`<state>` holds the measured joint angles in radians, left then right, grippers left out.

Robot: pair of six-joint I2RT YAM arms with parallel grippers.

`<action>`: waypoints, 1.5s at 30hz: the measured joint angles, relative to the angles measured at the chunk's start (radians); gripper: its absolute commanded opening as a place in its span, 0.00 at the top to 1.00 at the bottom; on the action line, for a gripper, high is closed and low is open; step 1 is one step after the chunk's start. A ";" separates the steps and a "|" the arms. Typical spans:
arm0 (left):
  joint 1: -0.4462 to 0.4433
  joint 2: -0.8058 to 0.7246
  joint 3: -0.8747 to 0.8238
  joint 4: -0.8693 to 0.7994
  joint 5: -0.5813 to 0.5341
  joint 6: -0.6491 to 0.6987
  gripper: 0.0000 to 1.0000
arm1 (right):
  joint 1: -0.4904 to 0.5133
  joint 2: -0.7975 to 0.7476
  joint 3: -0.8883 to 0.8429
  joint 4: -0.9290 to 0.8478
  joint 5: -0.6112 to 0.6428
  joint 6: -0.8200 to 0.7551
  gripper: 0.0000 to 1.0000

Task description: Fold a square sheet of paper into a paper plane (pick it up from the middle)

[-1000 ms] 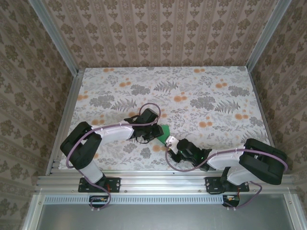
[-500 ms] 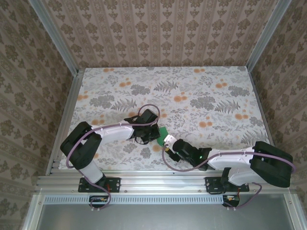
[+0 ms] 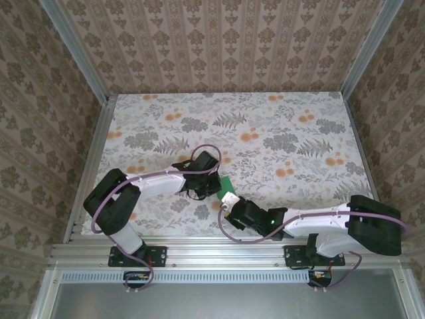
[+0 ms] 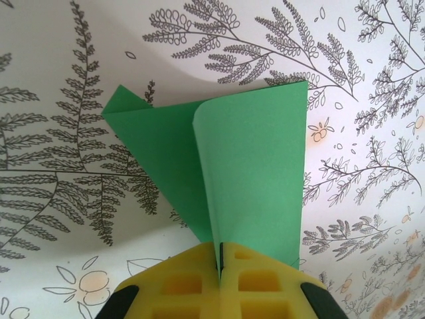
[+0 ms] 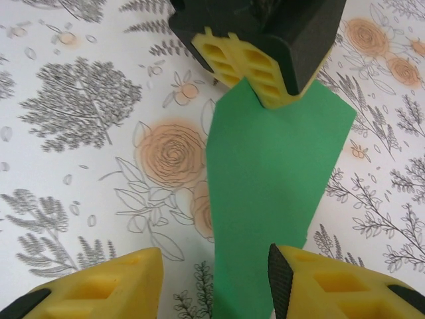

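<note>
Clearly mid-fold: the left gripper [image 4: 219, 282] pinches the green paper sheet [image 4: 255, 166] tight, curled above the floral tabletop [image 4: 372, 80]. The right gripper [image 5: 216, 282], half open and empty, straddles its free end; pinching there seems next.

Worktop [image 3: 279, 133] covered in a white floral print: grey ferns and leaf clusters, orange blooms. Back wall [image 3: 226, 46] and both side walls [image 3: 40, 133] carry beige-brown striped damask wallpaper. Aluminium corner posts [image 3: 73, 46] rise at the back corners. Aluminium rail [image 3: 219, 251] along the near edge, with a plain grey panel [image 3: 219, 299] below it. Even, soft light.
</note>
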<state>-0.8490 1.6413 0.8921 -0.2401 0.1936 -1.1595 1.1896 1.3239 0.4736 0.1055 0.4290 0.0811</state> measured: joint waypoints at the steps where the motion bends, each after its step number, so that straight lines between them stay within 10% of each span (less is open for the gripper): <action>1: 0.000 0.000 0.000 0.000 0.000 0.000 1.00 | 0.000 0.020 0.011 -0.006 0.013 0.000 0.55; 24: 0.000 0.009 0.027 -0.015 0.000 0.000 0.97 | 0.000 0.127 0.070 -0.045 0.091 0.029 0.99; 27: 0.000 0.009 0.028 -0.016 0.001 0.002 0.80 | -0.008 0.126 0.070 -0.043 0.078 0.050 1.00; 35: 0.013 -0.037 0.025 -0.034 -0.019 0.011 0.38 | -0.153 0.056 0.003 0.050 -0.171 0.165 1.00; 45: 0.032 -0.253 -0.002 -0.067 -0.074 0.053 0.37 | -0.372 0.046 -0.068 0.251 -0.542 0.383 1.00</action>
<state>-0.8165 1.3888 0.8898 -0.3069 0.1192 -1.1065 0.8181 1.3701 0.4053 0.3561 -0.1131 0.4644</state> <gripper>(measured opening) 0.657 0.048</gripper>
